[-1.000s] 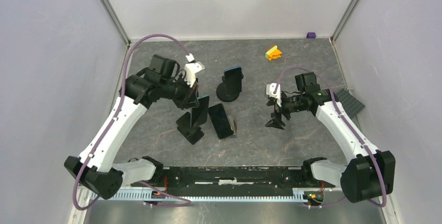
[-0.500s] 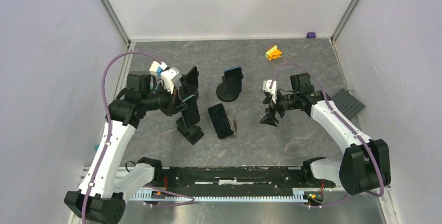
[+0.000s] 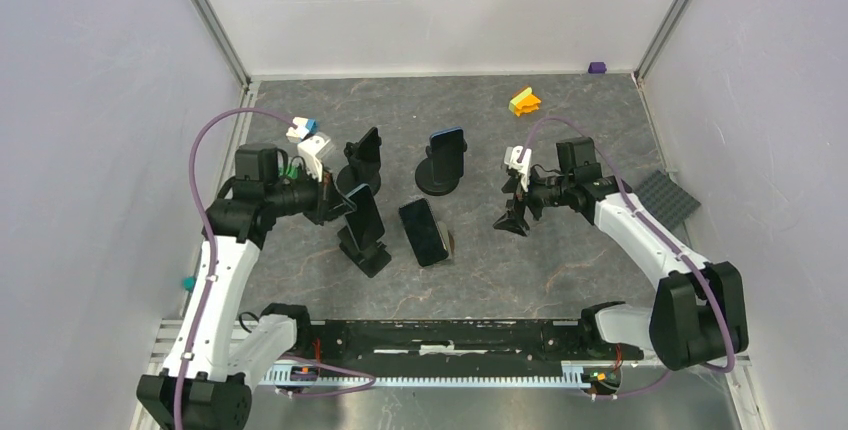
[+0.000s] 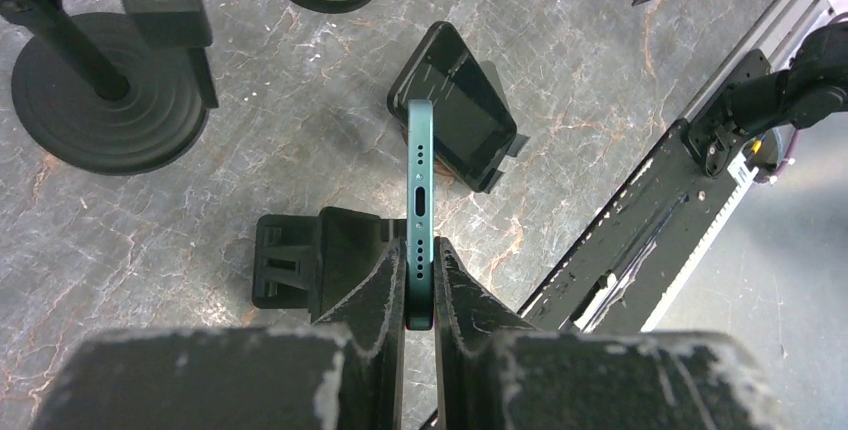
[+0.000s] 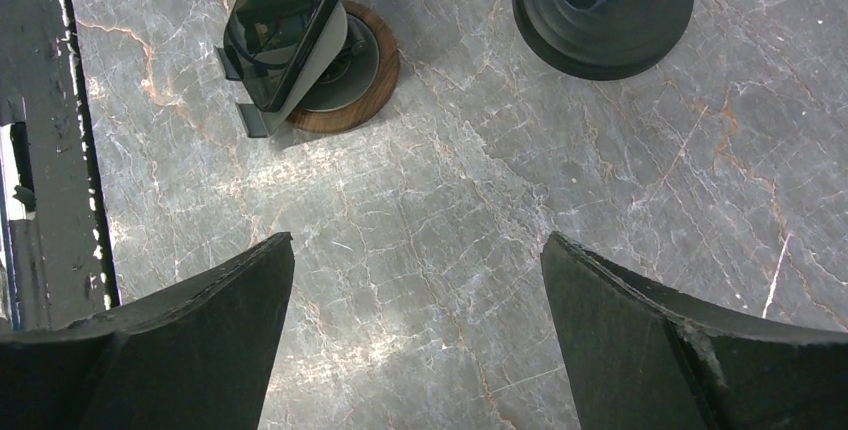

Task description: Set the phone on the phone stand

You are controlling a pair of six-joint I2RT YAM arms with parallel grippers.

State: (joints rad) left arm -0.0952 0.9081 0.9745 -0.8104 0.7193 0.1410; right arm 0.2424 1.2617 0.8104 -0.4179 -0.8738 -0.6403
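A dark green phone (image 3: 365, 213) is pinched edge-on between the fingers of my left gripper (image 3: 340, 202), which is shut on it. In the left wrist view the phone (image 4: 420, 190) stands upright, just above a black angular phone stand (image 4: 300, 260) that lies on the table. From above, that stand (image 3: 368, 253) sits directly below the phone. An empty round-based stand (image 3: 363, 158) is just behind it. My right gripper (image 3: 515, 212) hovers open over bare table, right of centre, with nothing between its fingers (image 5: 200, 320).
A phone leans on a wooden-based stand (image 3: 425, 232) at centre. A blue-edged phone rests on a round black stand (image 3: 443, 163) behind it. A yellow-orange block (image 3: 524, 101), a purple piece (image 3: 597, 67) and a grey studded plate (image 3: 668, 197) lie to the right.
My left arm has drawn back to the left, carrying the phone to stand over the angular stand. My right gripper has shifted slightly left and away, still open.
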